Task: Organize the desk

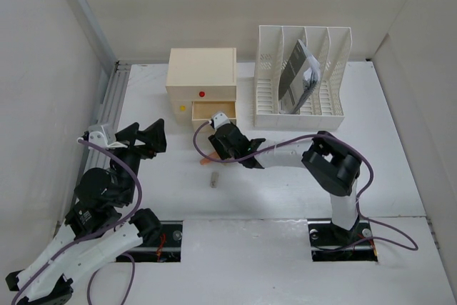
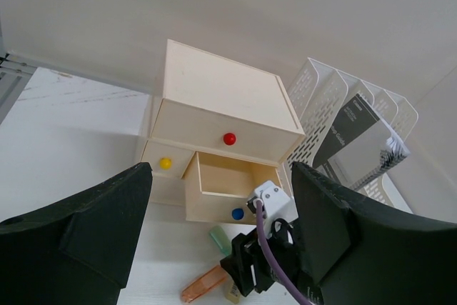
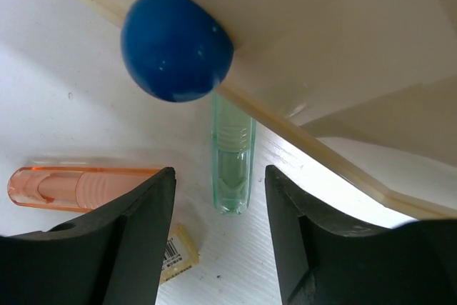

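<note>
The white desk (image 1: 285, 176) carries a cream three-drawer box (image 1: 202, 73) whose lower right drawer (image 1: 214, 113) is pulled out. My right gripper (image 3: 220, 237) hovers low in front of that drawer, under its blue knob (image 3: 176, 44), and is open. A clear green pen (image 3: 233, 166) lies just ahead of its fingertips, untouched. An orange pen (image 3: 78, 187) lies to the left, and a small yellow eraser (image 3: 175, 251) sits by the left finger. My left gripper (image 2: 221, 226) is open and empty, raised off to the left and facing the box (image 2: 221, 105).
A white slotted file rack (image 1: 300, 76) holding a grey booklet (image 1: 298, 76) stands right of the box. The box has a red knob (image 2: 229, 138) and a yellow knob (image 2: 165, 163). Walls enclose the desk at the back and sides.
</note>
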`<action>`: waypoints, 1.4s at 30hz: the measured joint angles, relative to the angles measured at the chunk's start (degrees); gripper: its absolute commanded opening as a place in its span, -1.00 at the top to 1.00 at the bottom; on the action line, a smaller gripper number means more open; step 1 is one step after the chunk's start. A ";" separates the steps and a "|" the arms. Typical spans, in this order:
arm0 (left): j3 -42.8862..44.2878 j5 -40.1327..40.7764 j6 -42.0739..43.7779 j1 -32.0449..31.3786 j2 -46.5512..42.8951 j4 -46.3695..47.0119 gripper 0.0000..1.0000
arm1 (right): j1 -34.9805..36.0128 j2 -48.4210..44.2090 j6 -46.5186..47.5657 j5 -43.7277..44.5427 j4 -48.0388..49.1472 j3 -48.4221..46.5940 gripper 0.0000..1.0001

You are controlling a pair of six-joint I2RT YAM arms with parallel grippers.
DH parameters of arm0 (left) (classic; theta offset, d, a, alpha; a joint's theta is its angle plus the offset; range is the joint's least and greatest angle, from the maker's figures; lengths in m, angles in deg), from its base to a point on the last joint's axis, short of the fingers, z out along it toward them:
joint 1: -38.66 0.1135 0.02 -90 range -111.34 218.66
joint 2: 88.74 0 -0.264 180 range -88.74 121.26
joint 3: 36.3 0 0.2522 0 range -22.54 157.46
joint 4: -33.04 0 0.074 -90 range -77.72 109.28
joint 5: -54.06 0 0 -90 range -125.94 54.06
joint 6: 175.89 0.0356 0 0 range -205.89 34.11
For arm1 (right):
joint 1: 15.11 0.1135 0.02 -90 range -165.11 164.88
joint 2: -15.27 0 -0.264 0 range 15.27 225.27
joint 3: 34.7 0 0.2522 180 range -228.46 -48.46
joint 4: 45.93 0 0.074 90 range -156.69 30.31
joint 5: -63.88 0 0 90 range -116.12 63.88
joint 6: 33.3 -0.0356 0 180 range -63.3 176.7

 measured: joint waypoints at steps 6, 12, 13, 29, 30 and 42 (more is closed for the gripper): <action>0.00 -0.26 0.00 0.00 -0.02 0.02 -0.53 | 0.00 0.70 -0.52 0.37 0.81 0.00 -0.12; 0.00 -0.33 0.00 0.00 -0.13 0.00 -0.55 | 0.00 1.31 -1.27 0.48 1.46 0.09 -0.10; 0.00 -0.35 0.00 0.00 -0.24 0.00 -0.55 | -0.02 1.38 -1.38 0.50 1.64 0.09 -0.10; -0.28 -0.42 0.00 0.00 -0.33 0.04 -0.55 | -2.29 1.38 -3.13 -3.98 4.00 1.05 -0.10; -0.28 -0.42 0.00 0.00 -0.33 0.04 -0.55 | -2.34 1.38 -3.15 -4.20 4.09 1.07 -0.10; -0.28 -0.42 0.00 0.00 -0.57 0.04 -0.55 | -2.45 1.38 -4.42 -5.64 4.92 1.40 -0.08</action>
